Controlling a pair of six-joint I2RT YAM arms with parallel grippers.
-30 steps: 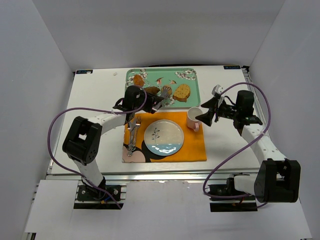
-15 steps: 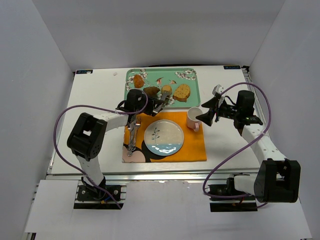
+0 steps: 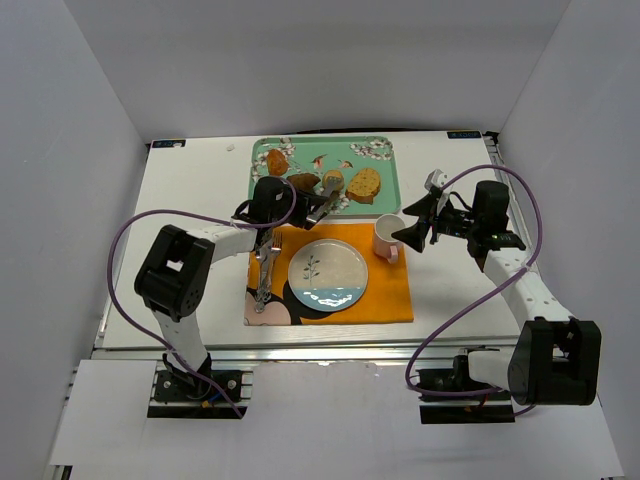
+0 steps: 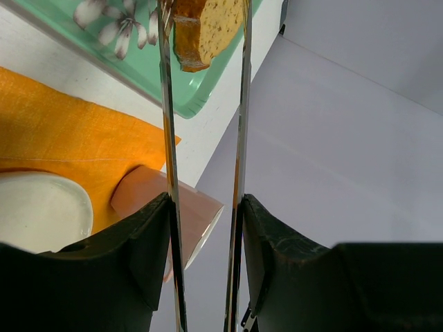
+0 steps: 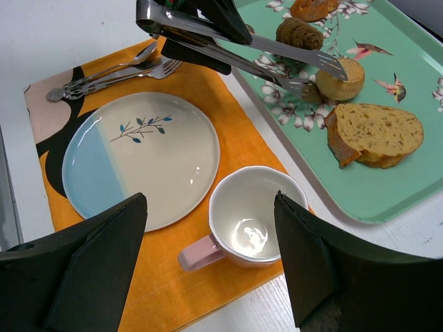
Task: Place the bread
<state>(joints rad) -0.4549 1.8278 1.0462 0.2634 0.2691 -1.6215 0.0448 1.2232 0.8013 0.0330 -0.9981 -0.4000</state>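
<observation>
The bread, a small round golden-tan bun [image 3: 333, 181], sits on the green tray [image 3: 384, 168] and also shows in the right wrist view [image 5: 344, 81]. My left gripper [image 3: 298, 212] is shut on metal tongs [image 5: 228, 38]. The tongs' tips reach over the tray and lie on either side of the bun. I cannot tell if they squeeze it. In the left wrist view my left gripper [image 4: 205, 207] holds the two tong arms [image 4: 168, 124], and the flat slice [image 4: 208, 28] shows between them. My right gripper [image 3: 412, 232] is open and empty above the pink cup [image 5: 252, 225].
A white-and-blue plate [image 3: 328, 275] lies on the orange placemat [image 3: 390, 295], with a fork and spoon [image 3: 265, 268] to its left. The tray also holds a dark brown wedge [image 3: 303, 182], a larger tan slice [image 3: 364, 184] and another piece [image 3: 276, 160].
My left arm shifted slightly, bringing the tongs' tips back from the bun, then stayed almost still. My right arm has not moved.
</observation>
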